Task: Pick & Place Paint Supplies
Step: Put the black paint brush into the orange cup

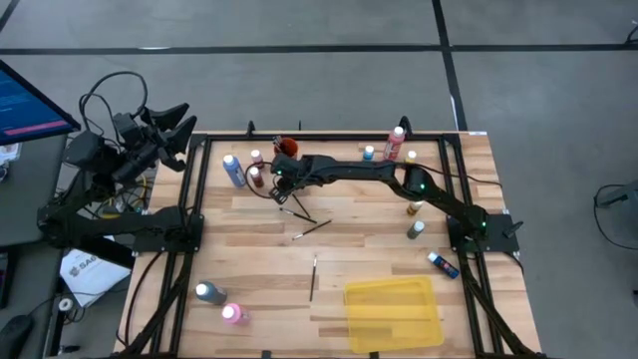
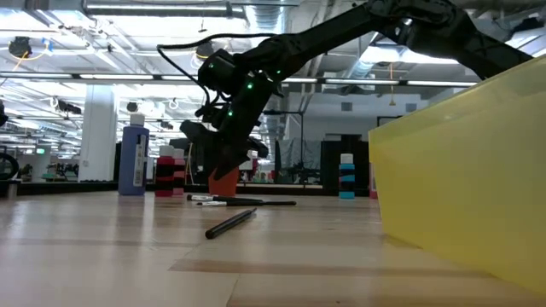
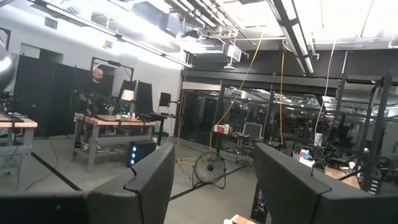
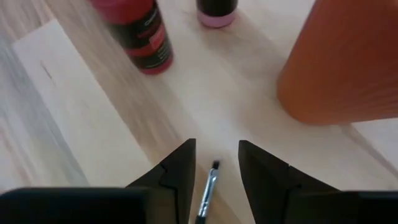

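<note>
A brush [image 4: 208, 191] lies on the tabletop [image 4: 74, 137] directly between the tips of the right jaws [image 4: 215, 163], its long axis running in line with the fingers, head toward the orange cup [image 4: 345, 59] at about one o'clock. The jaws stand narrowly apart and hold nothing yet. In the overhead view this spot is near the tabletop's twelve-o'clock edge, beside the cup [image 1: 287, 148]. The right arm is much the nearer; the left jaws [image 1: 171, 128] wait part open, off the ten-o'clock corner.
</note>
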### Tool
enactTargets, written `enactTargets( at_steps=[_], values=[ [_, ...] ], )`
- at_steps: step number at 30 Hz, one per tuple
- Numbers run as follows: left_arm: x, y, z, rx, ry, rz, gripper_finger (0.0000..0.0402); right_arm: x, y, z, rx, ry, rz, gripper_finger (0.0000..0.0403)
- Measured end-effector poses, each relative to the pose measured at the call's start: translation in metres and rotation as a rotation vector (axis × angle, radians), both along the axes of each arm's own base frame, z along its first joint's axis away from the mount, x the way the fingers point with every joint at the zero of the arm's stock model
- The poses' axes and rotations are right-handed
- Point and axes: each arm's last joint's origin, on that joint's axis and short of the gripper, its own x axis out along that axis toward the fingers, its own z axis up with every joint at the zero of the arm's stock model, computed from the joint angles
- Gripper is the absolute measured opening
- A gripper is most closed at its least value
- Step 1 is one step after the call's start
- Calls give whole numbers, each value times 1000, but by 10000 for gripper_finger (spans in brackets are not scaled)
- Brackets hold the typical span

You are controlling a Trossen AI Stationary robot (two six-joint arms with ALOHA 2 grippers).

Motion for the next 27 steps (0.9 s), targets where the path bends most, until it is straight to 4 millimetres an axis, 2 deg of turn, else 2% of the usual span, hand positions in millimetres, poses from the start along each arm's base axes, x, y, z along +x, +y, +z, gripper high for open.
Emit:
enactTargets(
  at_steps=[5,12,27],
  values=[
    [0,0,0,0,0,0,211,2,7,0,-11,-1,6,118],
    [0,0,-1,4,18,4,211,-4,4,-16,-9,25,-42,118],
    [2,1,-6,22,102,17,211,-5,-3,-16,-6,23,-48,130]
  ],
)
